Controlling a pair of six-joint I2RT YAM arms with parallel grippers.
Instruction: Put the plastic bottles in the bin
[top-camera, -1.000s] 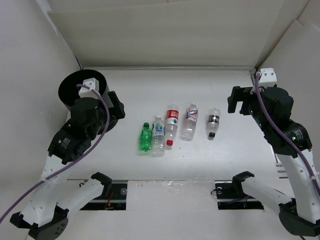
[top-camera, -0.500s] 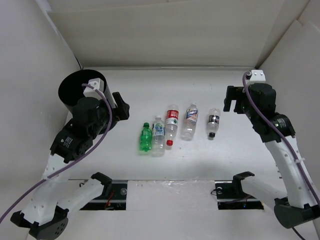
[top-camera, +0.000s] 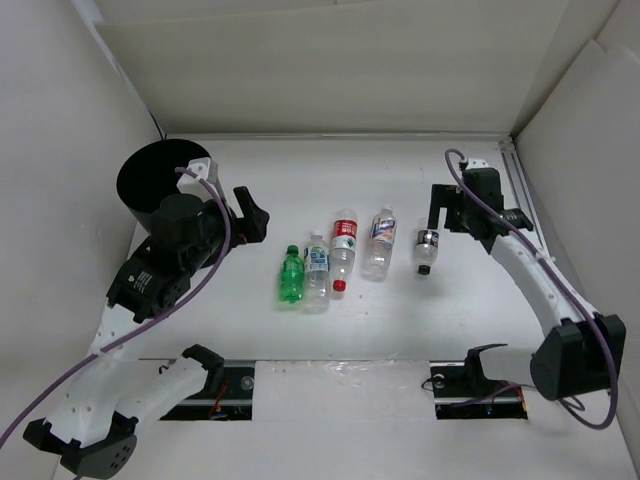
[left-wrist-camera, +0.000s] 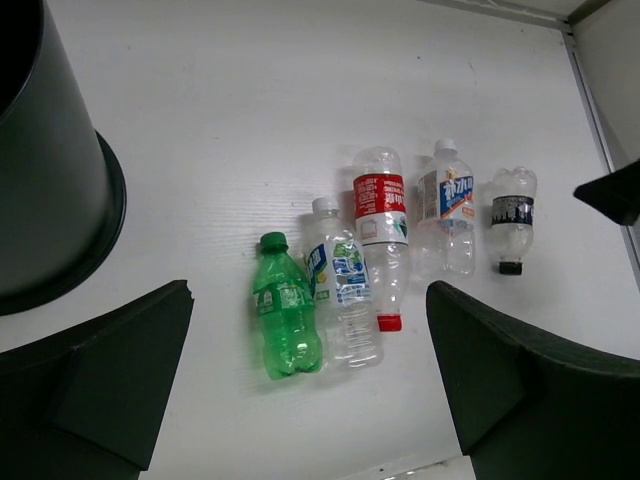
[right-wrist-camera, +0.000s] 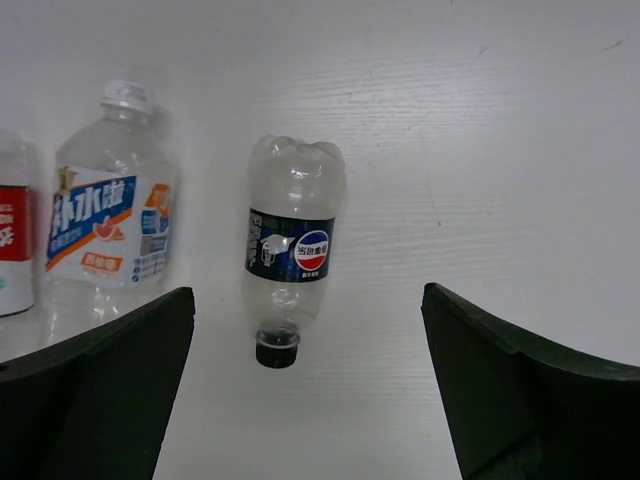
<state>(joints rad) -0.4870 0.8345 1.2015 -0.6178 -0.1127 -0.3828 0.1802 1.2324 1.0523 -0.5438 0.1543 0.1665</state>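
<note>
Because the right gripper (top-camera: 438, 208) hangs almost directly over the dark-labelled bottle with the black cap (right-wrist-camera: 290, 262), this arm is the better placed one for a first pick. Its fingers stand wide apart and hold nothing. In the right wrist view the bottle lies between them, its long axis crossing the line from finger to finger, with the cap toward the near edge. I judge that a straight descent would bring the fingers to both sides of the body.

The left gripper (top-camera: 250, 212) is also spread open and empty. It sits between the black bin (top-camera: 128, 172) and the row, with the green bottle (left-wrist-camera: 287, 320) closest to it.

I count five bottles, all lying flat in one row on the white table (top-camera: 330, 170): green, then the blue-white one (left-wrist-camera: 343, 300) touching it, the red-labelled one (left-wrist-camera: 382, 230), the blue-red one (left-wrist-camera: 446, 215), and the dark one, apart at the right end. One bin stands far left, well apart from the dark bottle. No bottle can be seen in the bin.
</note>
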